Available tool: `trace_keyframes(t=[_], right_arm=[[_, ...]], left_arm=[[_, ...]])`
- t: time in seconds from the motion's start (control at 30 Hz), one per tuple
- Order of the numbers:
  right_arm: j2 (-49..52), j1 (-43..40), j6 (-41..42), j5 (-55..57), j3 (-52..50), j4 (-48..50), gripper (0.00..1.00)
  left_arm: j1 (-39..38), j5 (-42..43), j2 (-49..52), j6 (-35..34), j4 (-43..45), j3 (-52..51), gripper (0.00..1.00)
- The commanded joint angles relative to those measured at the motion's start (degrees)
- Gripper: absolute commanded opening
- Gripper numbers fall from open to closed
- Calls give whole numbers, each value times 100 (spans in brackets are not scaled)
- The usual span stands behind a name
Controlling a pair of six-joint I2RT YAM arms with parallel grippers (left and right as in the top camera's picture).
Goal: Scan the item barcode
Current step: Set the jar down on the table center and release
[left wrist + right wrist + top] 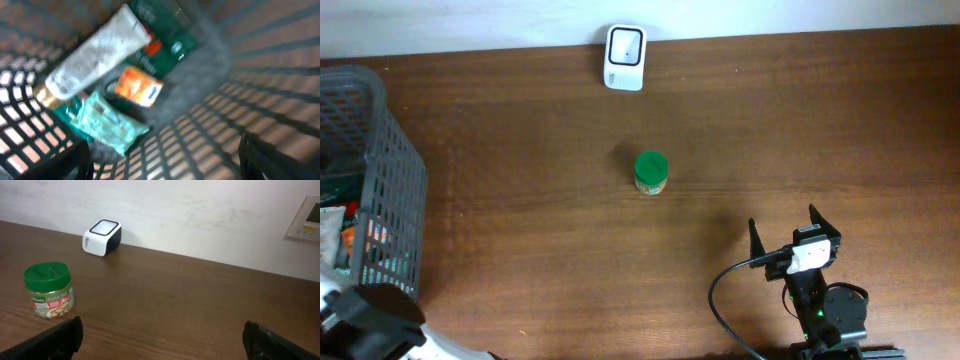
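Where the tabletop [520, 120] meets the pale wall at its far edge, a rounded white scanner [625, 57] with a dark glossy window sits near the middle of that edge. Dark wood grain runs across the whole surface. A squat cylindrical jar [651, 172] with a green lid and a printed label stands upright near the tabletop's centre, well apart from the scanner and from both arms. Only the right wrist view shows the jar's label from the side; from overhead, just the lid and a sliver of label show. The right gripper [162, 330] is low near the tabletop's near right corner, its two black fingers spread wide with nothing between them.

A grey plastic lattice basket [380, 170] stands at the left edge. The left wrist view, blurred, looks down into it. A crinkled white tube [95, 55] with a gold cap lies slanted over a dark green pouch [167, 40]. An orange carton [139, 88] lies just beside them, and a soft teal packet [107, 125] lies near the tube's cap end. The left gripper [164, 150] hangs above these, fingers wide apart and holding nothing.
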Motion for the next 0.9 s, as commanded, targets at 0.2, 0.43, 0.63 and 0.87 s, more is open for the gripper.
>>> trace_keyframes(t=[0.2,0.43,0.63,0.87], right_arm=[[-48,-37,81,-33,-48,0,98],[-48,-37,79,-33,-48,0,98],[-48,-37,81,-33,-48,0,99],[-48,-37,79,-33,-48,0,98]], left_arm=[[70,-81,-28,-33,1919,-2813,86],[-26,-245,-28,-31,2573,-3318,85],[-326,-730,-20,-33,2826,-3462,86],[-256,-1532,-17,-33,3091,-3987,78]])
